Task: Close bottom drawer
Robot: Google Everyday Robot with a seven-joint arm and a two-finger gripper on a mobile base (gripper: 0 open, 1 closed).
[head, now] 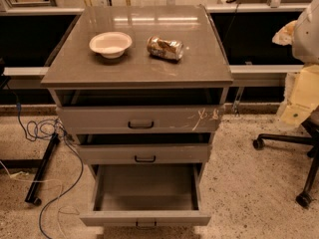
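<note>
The bottom drawer (pixel 145 217) sticks far out toward me and must go straight back in. I can see the gripper at the right edge, wide open.

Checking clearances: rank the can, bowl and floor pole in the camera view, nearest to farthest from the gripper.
The gripper is at the right edge.
1. crushed can, cabinet top, right side.
2. bowl, cabinet top, left side.
3. black pole, floor, far left.
</note>
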